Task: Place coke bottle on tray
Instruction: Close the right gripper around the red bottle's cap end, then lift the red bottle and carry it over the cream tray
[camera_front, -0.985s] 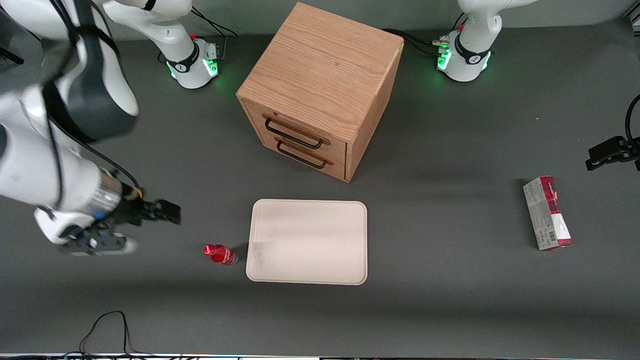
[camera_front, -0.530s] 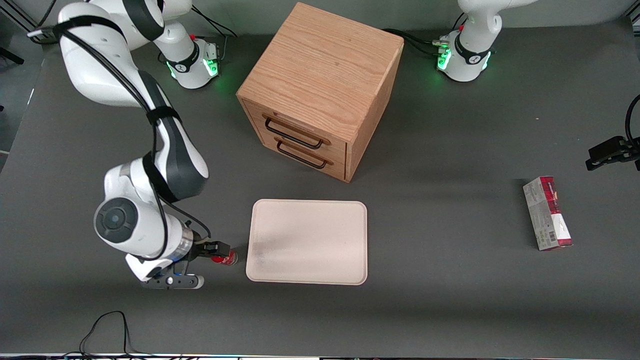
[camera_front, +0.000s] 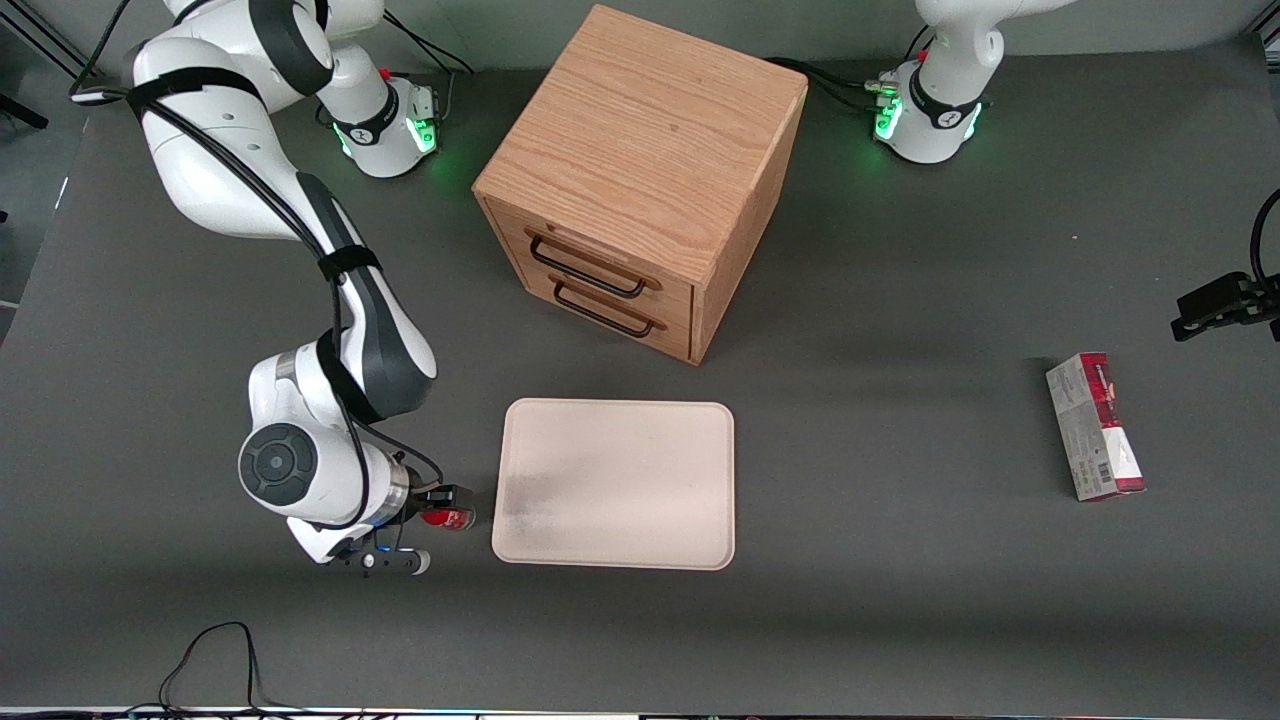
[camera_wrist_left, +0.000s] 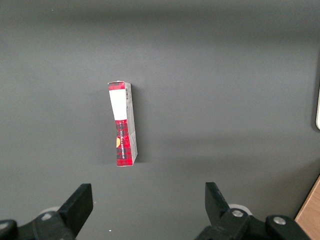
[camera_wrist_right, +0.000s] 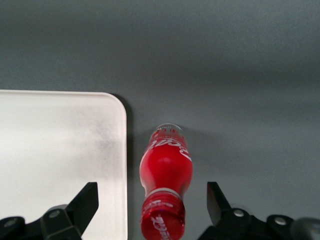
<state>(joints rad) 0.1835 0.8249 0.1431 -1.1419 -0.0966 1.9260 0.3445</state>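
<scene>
Gripper: the right arm's gripper (camera_front: 447, 505) is hanging low over the tabletop (camera_front: 900, 600) at the working arm's end, right above the coke bottle (camera_front: 447, 518). In the right wrist view the gripper (camera_wrist_right: 152, 202) is standing wide open, one finger (camera_wrist_right: 84, 202) over the tray's edge strip and the other finger (camera_wrist_right: 216, 200) over bare tabletop (camera_wrist_right: 225, 60), neither touching the bottle.

Coke bottle: the small red bottle (camera_wrist_right: 165, 181) with its white script label is standing upright on the tabletop, between the spread fingers, with its red cap pointing toward the wrist camera. It is resting just beside the tray, apart from the rim by a narrow dark strip.

Tray: the cream-white tray (camera_front: 615, 485) with rounded corners is sitting flat on the tabletop, in front of the drawer cabinet and nearer to the front camera than it. One rounded corner of the tray (camera_wrist_right: 55, 150) is showing next to the bottle's base.

Drawer cabinet: the wooden cabinet (camera_front: 640, 170) with two dark-handled drawers is standing farther from the front camera than the tray.

Carton: a red-and-grey carton (camera_front: 1094, 427) is lying flat toward the parked arm's end of the tabletop, well apart from the tray; the carton (camera_wrist_left: 122, 124) is also showing in the left wrist view.
</scene>
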